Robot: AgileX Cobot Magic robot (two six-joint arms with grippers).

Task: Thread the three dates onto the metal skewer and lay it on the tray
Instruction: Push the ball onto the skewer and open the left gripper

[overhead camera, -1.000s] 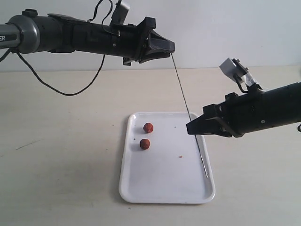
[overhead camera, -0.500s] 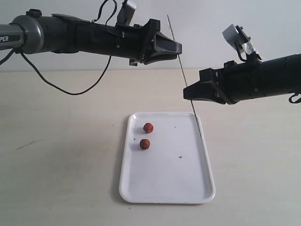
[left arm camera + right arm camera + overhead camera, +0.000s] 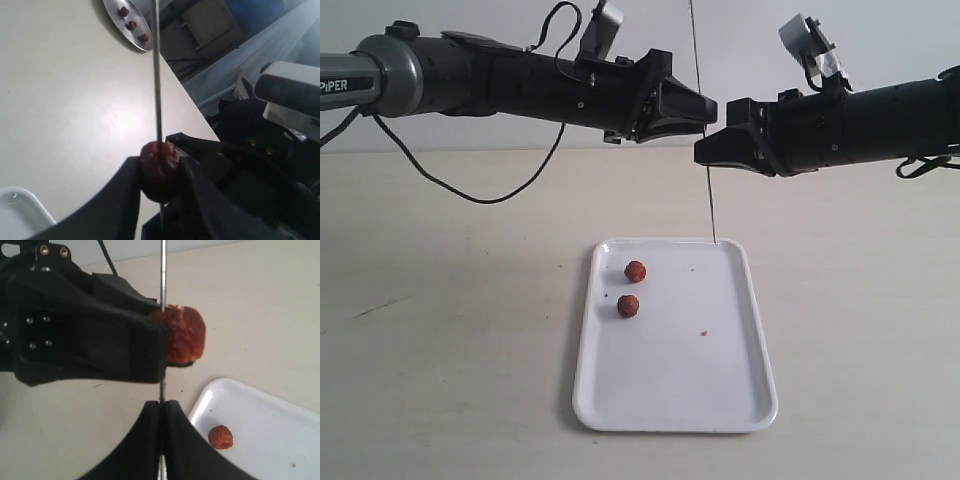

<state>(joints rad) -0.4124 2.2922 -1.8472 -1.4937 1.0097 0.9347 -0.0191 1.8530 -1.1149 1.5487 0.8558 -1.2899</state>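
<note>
High above the table my left gripper (image 3: 706,108) is shut on one reddish-brown date (image 3: 159,169). The thin metal skewer (image 3: 704,170) stands nearly upright and passes through that date (image 3: 184,335). Just below it my right gripper (image 3: 704,152) is shut on the skewer (image 3: 161,390), with its jaws pressed together (image 3: 161,406). The skewer's lower tip hangs over the far rim of the white tray (image 3: 670,385). Two more dates (image 3: 635,270) (image 3: 628,305) lie on the tray's far left part.
A tiny red crumb (image 3: 703,331) lies on the tray. A black cable (image 3: 470,195) droops from the left arm in a loop above the beige table (image 3: 450,330). A small round metal dish (image 3: 127,22) shows far off in the left wrist view.
My right gripper has risen and moved left, bringing the skewer from slanted to nearly upright. The skewer has slid up through the date in the left gripper and now sticks out above it.
</note>
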